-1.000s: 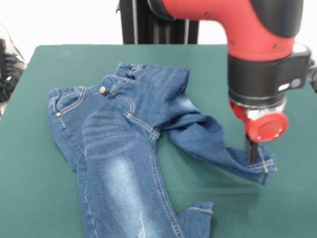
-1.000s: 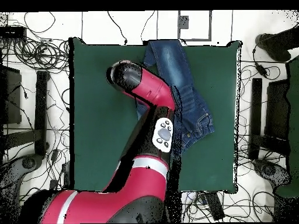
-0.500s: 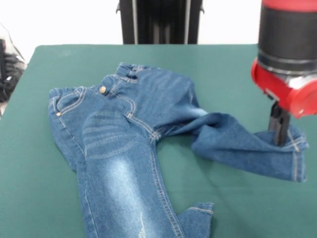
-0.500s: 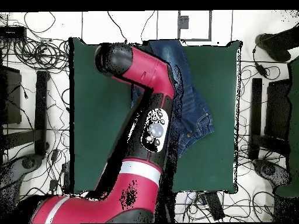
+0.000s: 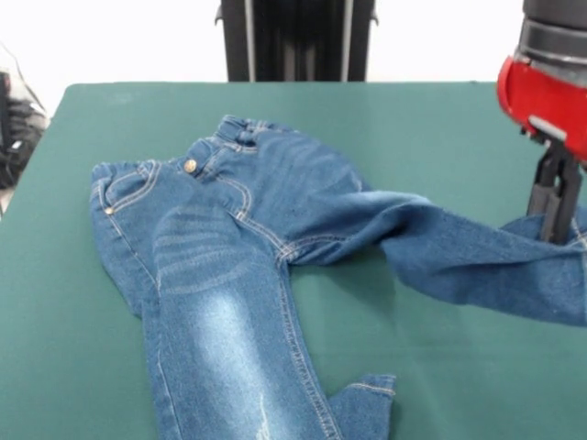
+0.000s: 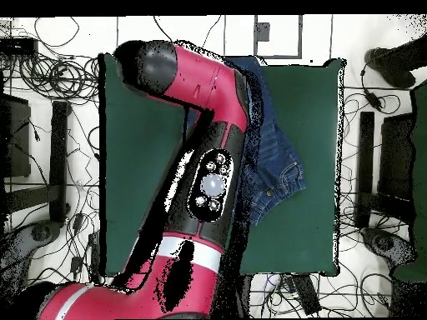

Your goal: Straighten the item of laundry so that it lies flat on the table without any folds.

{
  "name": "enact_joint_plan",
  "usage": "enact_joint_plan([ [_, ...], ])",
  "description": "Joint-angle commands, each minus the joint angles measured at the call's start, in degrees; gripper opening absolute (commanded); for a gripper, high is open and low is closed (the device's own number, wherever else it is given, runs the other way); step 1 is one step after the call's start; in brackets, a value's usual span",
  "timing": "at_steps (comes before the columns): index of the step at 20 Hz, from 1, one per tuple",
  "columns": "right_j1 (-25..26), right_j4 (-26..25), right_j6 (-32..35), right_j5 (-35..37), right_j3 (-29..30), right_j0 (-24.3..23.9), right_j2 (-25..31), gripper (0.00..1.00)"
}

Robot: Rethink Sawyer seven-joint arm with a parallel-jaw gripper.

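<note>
We held the jeans point(image 5: 275, 266) by one leg's hem, gripper point(image 5: 554, 218) fingers pinching it, drawing that leg out straight.

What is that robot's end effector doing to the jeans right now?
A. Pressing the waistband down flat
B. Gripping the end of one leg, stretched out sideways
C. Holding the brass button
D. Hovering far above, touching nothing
B: in the front view the end effector pinches the cuff end of one leg of the jeans, which stretches sideways from the crotch, while the waistband and the other leg lie untouched on the table.
</note>
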Motion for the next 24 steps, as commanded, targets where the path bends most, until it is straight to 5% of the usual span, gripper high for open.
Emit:
enact_joint_plan([
  [1, -0.8, 2.7, 20.0, 10.0, -1.2, 2.1, 2.8, 0.00],
  [12, -1.8, 6.0, 20.7, 23.8, -4.8, -0.4, 8.2, 0.00],
  [24, 14.3, 12.0, 17.1, 30.3, -27.0, -6.9, 10.1, 0.00],
])
